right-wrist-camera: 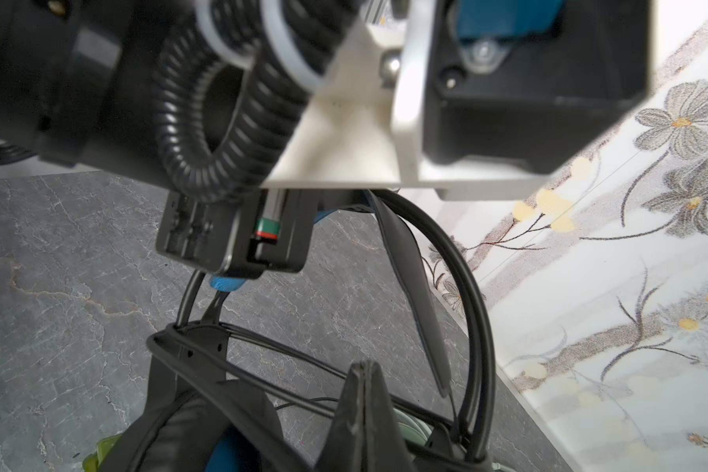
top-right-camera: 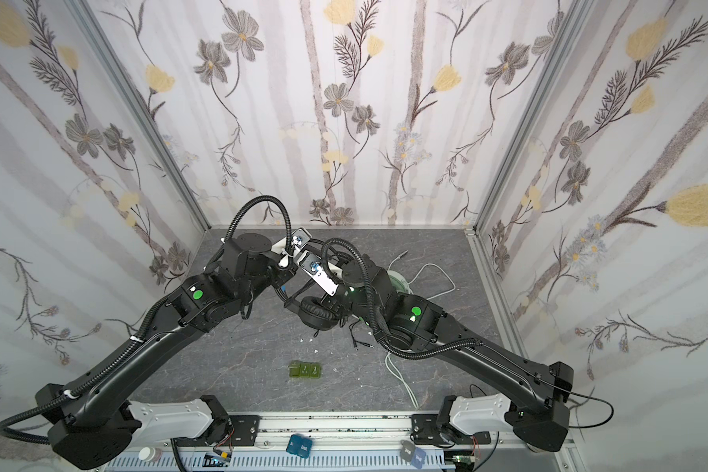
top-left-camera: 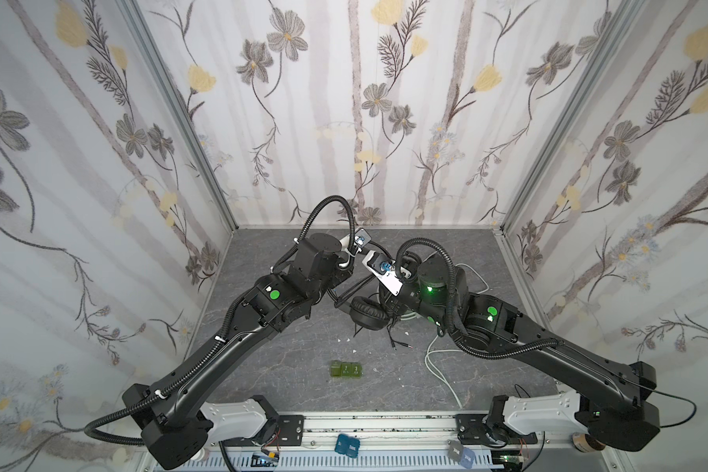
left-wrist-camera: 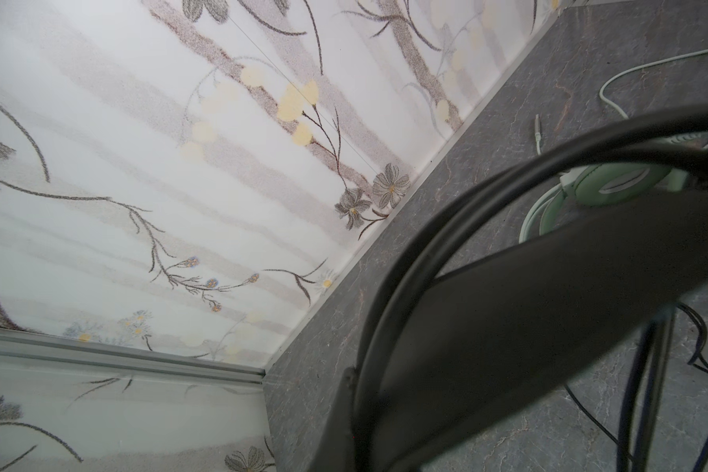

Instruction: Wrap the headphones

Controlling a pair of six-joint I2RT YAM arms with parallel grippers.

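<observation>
Right wrist view: the left claw (right-wrist-camera: 242, 265) is seen clenched on the headband of the black headphones (right-wrist-camera: 189, 421). The right claw (right-wrist-camera: 364, 370) is pressed closed just beside them; whether anything is pinched cannot be told. In both top views the black ear cup is found mid-counter (top-left-camera: 262, 347) between the arms. The mint-green headphones (left-wrist-camera: 614, 184) are laid just behind, partly hidden under the right arm.

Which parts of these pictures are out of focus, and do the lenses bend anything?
Left wrist view: the black headband near the lens is blurred, while the green headset behind it is sharper. Right wrist view: the ribbed hose up close is soft. In both top views the wide lens makes the metal corner posts lean outward.
</observation>
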